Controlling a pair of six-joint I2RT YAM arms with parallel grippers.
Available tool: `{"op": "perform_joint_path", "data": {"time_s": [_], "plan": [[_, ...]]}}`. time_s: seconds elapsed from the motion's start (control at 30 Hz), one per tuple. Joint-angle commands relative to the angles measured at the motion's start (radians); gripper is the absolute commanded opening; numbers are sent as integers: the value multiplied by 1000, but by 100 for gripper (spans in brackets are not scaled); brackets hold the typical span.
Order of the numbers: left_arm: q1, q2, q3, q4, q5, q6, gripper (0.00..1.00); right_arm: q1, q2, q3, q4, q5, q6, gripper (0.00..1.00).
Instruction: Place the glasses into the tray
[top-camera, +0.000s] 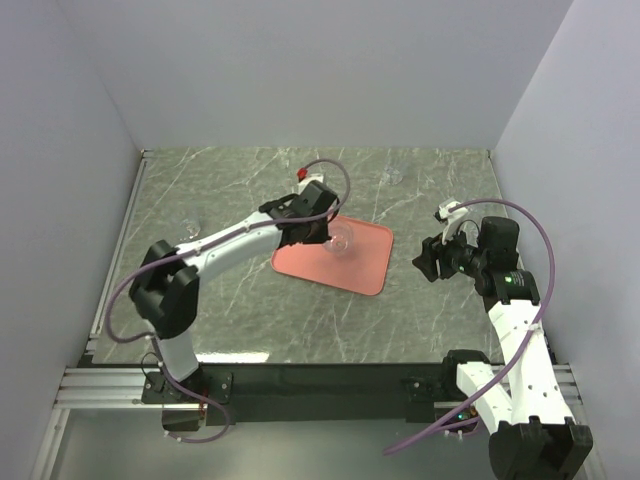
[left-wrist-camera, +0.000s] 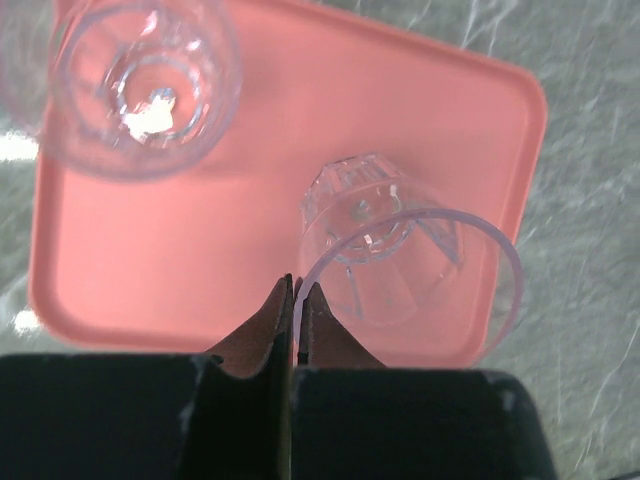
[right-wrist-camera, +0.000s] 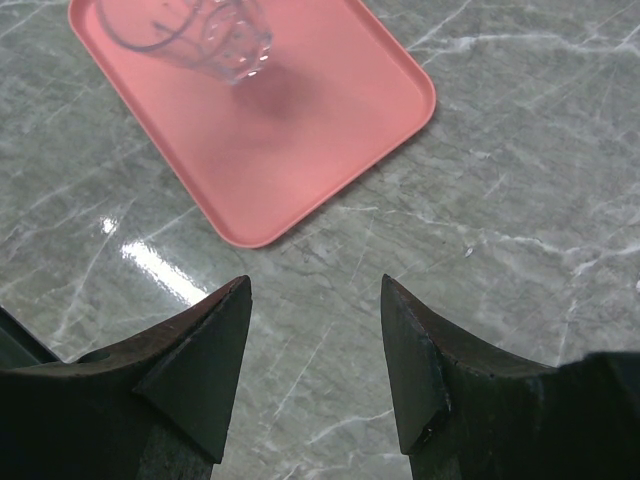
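The salmon-pink tray (top-camera: 365, 265) lies mid-table. My left gripper (top-camera: 322, 236) is over its far left part, shut on the rim of a clear glass (left-wrist-camera: 400, 260), which is tilted over the tray (left-wrist-camera: 480, 120). The jaws (left-wrist-camera: 297, 285) pinch the rim edge. A second glass (left-wrist-camera: 150, 85) stands upright in the tray beside it. The held glass also shows in the right wrist view (right-wrist-camera: 210, 40). My right gripper (top-camera: 428, 262) is open and empty, right of the tray, above bare table (right-wrist-camera: 315, 285). Two faint loose glasses sit on the table, at left (top-camera: 190, 226) and far back (top-camera: 393, 176).
Grey-green marble tabletop (top-camera: 420, 200) enclosed by white walls at left, back and right. A metal rail (top-camera: 115, 260) runs along the left edge. A black strip with the arm bases lines the near edge.
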Motion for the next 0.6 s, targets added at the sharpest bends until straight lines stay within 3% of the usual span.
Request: {"op": "perform_joint_path", "data": {"time_s": [0.0, 0.23, 0.57], "plan": [[12, 74, 139, 13, 15, 43, 0, -7, -13, -2, 27, -6, -11, 62], [42, 224, 293, -41, 15, 74, 0, -9, -16, -4, 27, -6, -11, 62], [70, 319, 422, -101, -15, 103, 1, -10, -13, -5, 29, -3, -13, 62]]}}
